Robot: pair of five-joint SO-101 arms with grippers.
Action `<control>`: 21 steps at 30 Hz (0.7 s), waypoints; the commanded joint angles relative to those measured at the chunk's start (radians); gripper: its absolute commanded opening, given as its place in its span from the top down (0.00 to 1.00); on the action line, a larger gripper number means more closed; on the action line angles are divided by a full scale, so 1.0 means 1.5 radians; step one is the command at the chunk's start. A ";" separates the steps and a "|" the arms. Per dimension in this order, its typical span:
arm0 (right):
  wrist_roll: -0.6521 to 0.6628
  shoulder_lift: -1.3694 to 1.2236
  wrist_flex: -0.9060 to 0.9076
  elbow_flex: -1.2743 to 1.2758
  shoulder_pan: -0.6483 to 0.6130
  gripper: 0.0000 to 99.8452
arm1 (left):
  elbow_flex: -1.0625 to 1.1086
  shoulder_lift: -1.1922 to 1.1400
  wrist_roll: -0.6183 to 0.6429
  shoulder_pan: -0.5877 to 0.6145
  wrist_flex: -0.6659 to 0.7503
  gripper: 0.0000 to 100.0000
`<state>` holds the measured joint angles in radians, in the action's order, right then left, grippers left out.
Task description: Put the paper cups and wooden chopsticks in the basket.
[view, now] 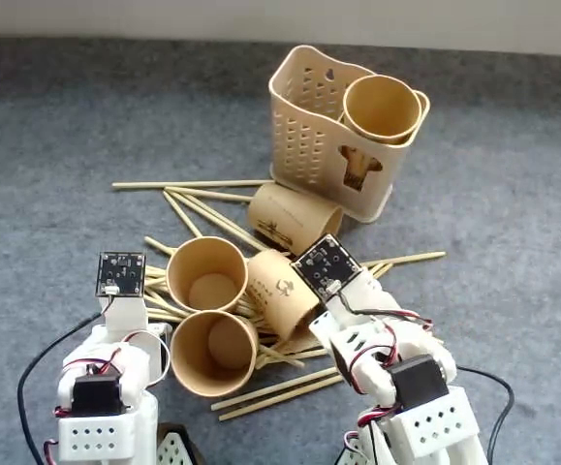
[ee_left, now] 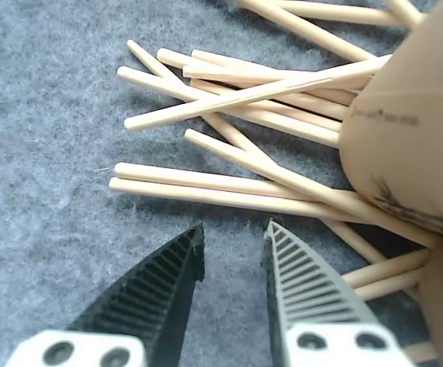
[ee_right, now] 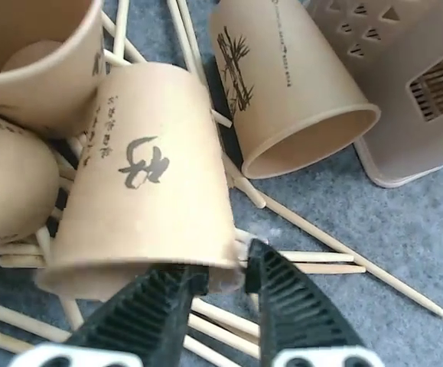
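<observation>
The beige basket [view: 311, 126] stands at the back right with one paper cup [view: 382, 108] inside it. A second cup [view: 295, 218] lies on its side just in front of the basket. Three more cups [view: 207, 274] [view: 282, 291] [view: 212, 351] sit on a heap of wooden chopsticks [view: 202, 208]. My right gripper [ee_right: 225, 267] is open, and the rim of the lying cup [ee_right: 148, 176] sits between its fingers. My left gripper [ee_left: 232, 233] is open over bare carpet, just short of several chopsticks [ee_left: 229, 187], with a cup [ee_left: 412, 130] beside it.
Grey carpet [view: 57, 145] covers the table, with free room at the left and far right. Loose chopsticks [view: 280, 387] lie between the two arms' bases, and one [view: 411, 258] pokes out to the right. The basket's corner [ee_right: 412, 84] shows in the right wrist view.
</observation>
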<state>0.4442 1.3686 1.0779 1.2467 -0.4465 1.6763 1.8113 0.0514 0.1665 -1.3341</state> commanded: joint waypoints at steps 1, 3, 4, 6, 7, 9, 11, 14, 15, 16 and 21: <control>-0.004 -0.011 -0.017 -0.012 -0.002 0.99 | 0.013 0.005 0.000 -0.001 -0.001 0.86; -0.005 -0.011 -0.017 -0.012 0.015 0.99 | 0.013 0.005 0.000 -0.001 -0.001 0.86; -0.005 -0.011 -0.016 -0.012 0.027 0.99 | 0.013 0.005 0.000 -0.001 -0.001 0.86; -0.005 -0.011 0.003 -0.012 0.053 0.99 | 0.013 0.005 0.000 -0.001 -0.001 0.86; -0.005 -0.011 0.013 -0.013 0.060 0.99 | 0.013 0.005 0.000 -0.001 -0.001 0.86; -0.012 -0.010 0.026 -0.014 0.062 0.99 | 0.013 0.005 0.000 -0.001 -0.001 0.86; -0.029 -0.010 0.027 -0.014 0.065 0.99 | 0.013 0.005 0.000 -0.001 -0.001 0.86; -0.033 -0.010 0.035 -0.031 0.066 0.99 | 0.013 0.005 0.000 -0.001 -0.001 0.86; -0.033 -0.010 0.049 -0.043 0.066 0.99 | 0.013 0.005 0.000 -0.001 -0.001 0.86; -0.033 -0.010 0.067 -0.059 0.066 0.99 | 0.013 0.005 0.000 -0.001 -0.001 0.86; -0.036 -0.010 0.135 -0.143 0.064 0.99 | 0.013 0.005 0.000 -0.001 -0.001 0.86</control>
<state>0.4028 1.3686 1.2390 1.1316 -0.3590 1.6763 1.8113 0.0514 0.1665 -1.3341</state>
